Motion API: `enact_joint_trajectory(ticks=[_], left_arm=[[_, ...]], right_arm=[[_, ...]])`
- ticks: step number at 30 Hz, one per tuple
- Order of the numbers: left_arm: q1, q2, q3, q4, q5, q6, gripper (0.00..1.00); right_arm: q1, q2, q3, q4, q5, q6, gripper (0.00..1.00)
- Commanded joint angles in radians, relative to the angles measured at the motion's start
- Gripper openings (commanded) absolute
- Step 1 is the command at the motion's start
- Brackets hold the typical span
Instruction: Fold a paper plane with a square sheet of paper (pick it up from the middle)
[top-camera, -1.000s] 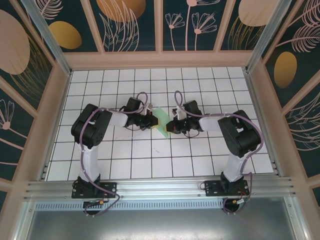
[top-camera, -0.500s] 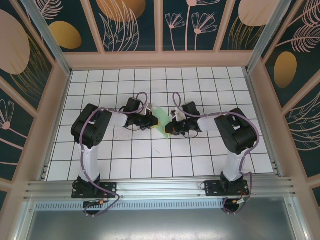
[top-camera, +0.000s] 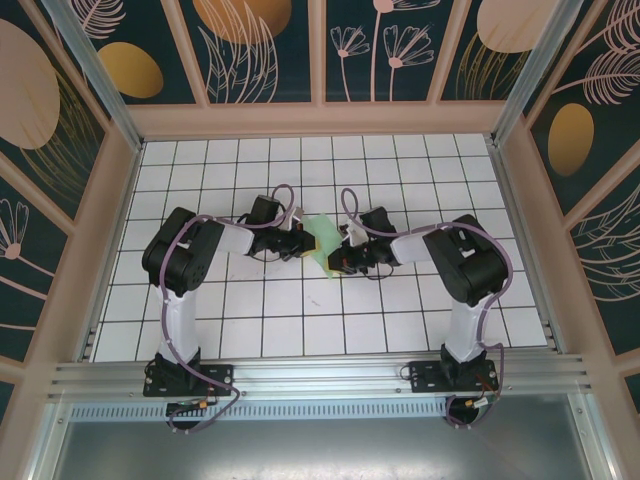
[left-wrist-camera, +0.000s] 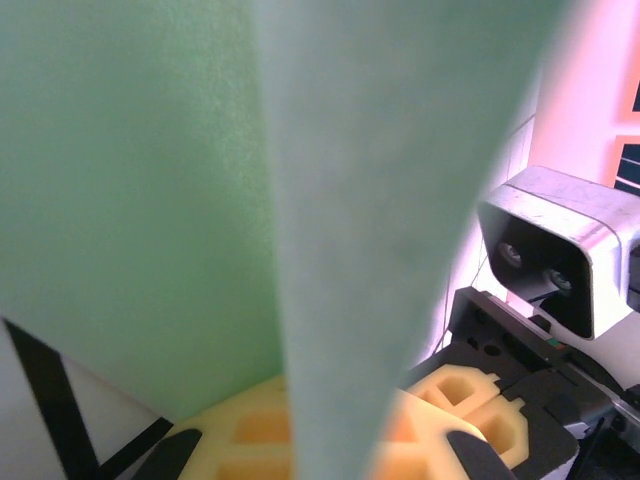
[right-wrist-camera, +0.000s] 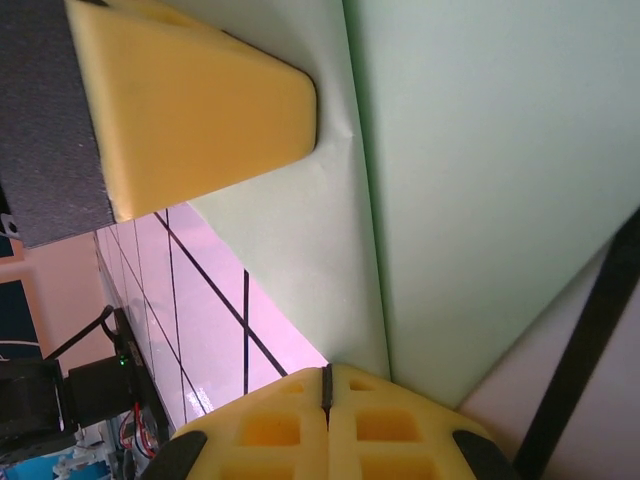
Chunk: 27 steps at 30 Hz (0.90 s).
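The pale green sheet of paper (top-camera: 319, 237) is folded and held up between the two arms at the table's middle. My left gripper (top-camera: 300, 240) is shut on its left side. In the left wrist view the paper (left-wrist-camera: 200, 180) rises out from between the yellow foam fingers (left-wrist-camera: 230, 440). My right gripper (top-camera: 337, 256) is shut, its fingers (right-wrist-camera: 390, 420) pressed together against the paper's lower corner beside the crease (right-wrist-camera: 365, 230). That corner is hidden behind them, so I cannot tell whether it is pinched. The left gripper's finger (right-wrist-camera: 190, 100) bears on the sheet's far part.
The white grid-tiled table (top-camera: 300, 320) spreads around both arms, ringed by a low wooden wall (top-camera: 320, 120). The right arm's wrist camera (left-wrist-camera: 555, 250) sits close beyond the paper in the left wrist view.
The right gripper has crept left, still shut against the paper's lower corner. The left gripper and the paper have stayed almost still.
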Motion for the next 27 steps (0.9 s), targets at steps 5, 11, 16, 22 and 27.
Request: enact_joint_trajectory(ticks=[5,11,16,22,27], left_arm=[[0.021,0.025,-0.019,-0.003,-0.031,-0.003,0.0],[0.032,0.006,0.018,-0.042,-0.051,0.017,0.07],[0.041,-0.043,0.071,-0.096,-0.075,0.042,0.21],[0.045,-0.116,0.106,-0.203,-0.144,0.1,0.31],[0.046,-0.159,0.091,-0.266,-0.204,0.144,0.33]], right_arm=[[0.016,0.033,0.01,-0.017,0.028,0.011,0.06],[0.045,0.063,0.05,-0.191,0.193,-0.023,0.03],[0.067,0.081,0.062,-0.198,0.234,0.005,0.0],[0.07,0.076,0.065,-0.186,0.271,0.051,0.0],[0.071,0.071,0.055,-0.15,0.273,0.087,0.01]])
